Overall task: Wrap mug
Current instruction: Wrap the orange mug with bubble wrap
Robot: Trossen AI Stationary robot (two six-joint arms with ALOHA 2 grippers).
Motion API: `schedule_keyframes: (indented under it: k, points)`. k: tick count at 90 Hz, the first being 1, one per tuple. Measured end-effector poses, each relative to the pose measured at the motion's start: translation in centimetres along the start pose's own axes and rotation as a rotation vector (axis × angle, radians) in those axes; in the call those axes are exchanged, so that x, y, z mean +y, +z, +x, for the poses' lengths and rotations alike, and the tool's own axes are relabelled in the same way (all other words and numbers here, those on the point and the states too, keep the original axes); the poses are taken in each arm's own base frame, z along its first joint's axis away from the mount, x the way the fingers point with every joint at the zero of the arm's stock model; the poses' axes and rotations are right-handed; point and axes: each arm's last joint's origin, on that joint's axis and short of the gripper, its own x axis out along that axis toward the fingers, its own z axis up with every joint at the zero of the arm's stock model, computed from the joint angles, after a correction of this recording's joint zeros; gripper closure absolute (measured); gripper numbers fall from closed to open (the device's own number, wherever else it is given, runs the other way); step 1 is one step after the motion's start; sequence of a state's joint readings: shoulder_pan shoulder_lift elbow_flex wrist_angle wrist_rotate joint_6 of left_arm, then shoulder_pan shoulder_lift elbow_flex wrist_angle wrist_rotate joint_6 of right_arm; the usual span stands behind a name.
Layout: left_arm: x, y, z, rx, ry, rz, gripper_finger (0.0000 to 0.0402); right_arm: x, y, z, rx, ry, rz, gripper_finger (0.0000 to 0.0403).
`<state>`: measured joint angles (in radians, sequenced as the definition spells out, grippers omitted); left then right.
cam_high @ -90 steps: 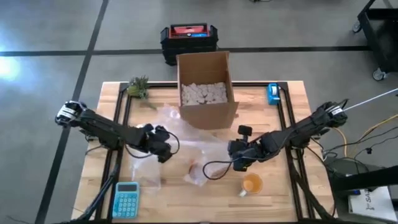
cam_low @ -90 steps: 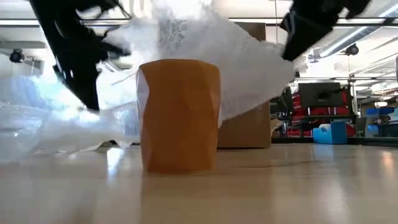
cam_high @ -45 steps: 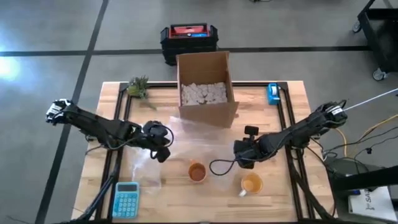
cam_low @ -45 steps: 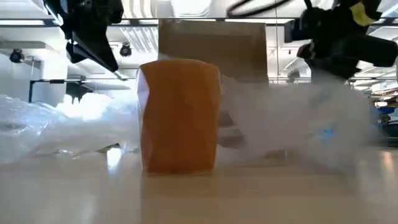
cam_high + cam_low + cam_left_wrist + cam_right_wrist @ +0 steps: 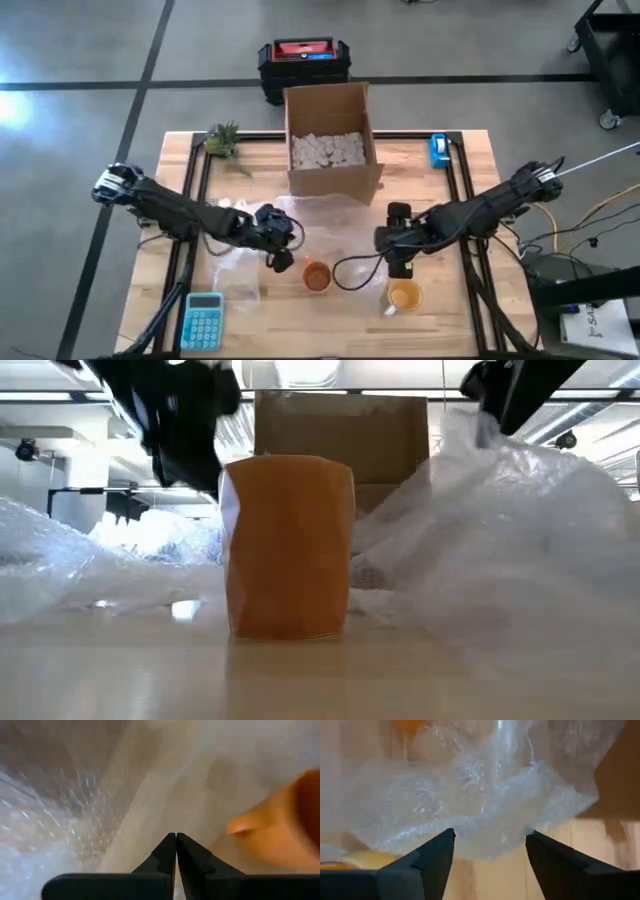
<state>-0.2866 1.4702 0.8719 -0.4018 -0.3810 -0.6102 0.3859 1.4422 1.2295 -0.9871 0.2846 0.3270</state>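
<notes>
Barely started, I'd say: the orange mug (image 5: 317, 277) stands bare on the bench (image 5: 460, 330) while the pinched-together left gripper (image 5: 281, 261) and wide right gripper (image 5: 402, 268) flank it amid loose bubble wrap (image 5: 325, 215).

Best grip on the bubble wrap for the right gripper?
Probably the loose edge of the bubble wrap directly ahead of the open right gripper. It hangs free between the fingers, clear of the orange mug, so a straight advance and pinch should catch it.
</notes>
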Motion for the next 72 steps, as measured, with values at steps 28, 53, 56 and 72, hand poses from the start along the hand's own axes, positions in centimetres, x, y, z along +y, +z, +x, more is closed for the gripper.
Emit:
schedule_keyframes:
  k: [28, 53, 56, 72]
  points:
    - [0.5, -3.9, 4.2, 0.348, 0.152, -0.021, 0.0402, 0.3, 0.6, 1.6, -0.030, -0.132, -0.083, 0.0182]
    - [-0.2, -4.4, 2.6, 0.418, 0.079, -0.081, 0.0402, 0.3, 2.0, 0.1, -0.100, -0.112, -0.117, 0.0201]
    - [-0.2, -4.3, 2.3, 0.409, 0.070, -0.084, 0.0402, 0.4, 2.2, 0.1, -0.110, -0.109, -0.131, 0.0202]
    - [-0.2, -3.5, 1.5, 0.342, 0.039, -0.093, 0.0402, 1.3, 2.4, 3.3, -0.148, -0.075, -0.176, 0.0203]
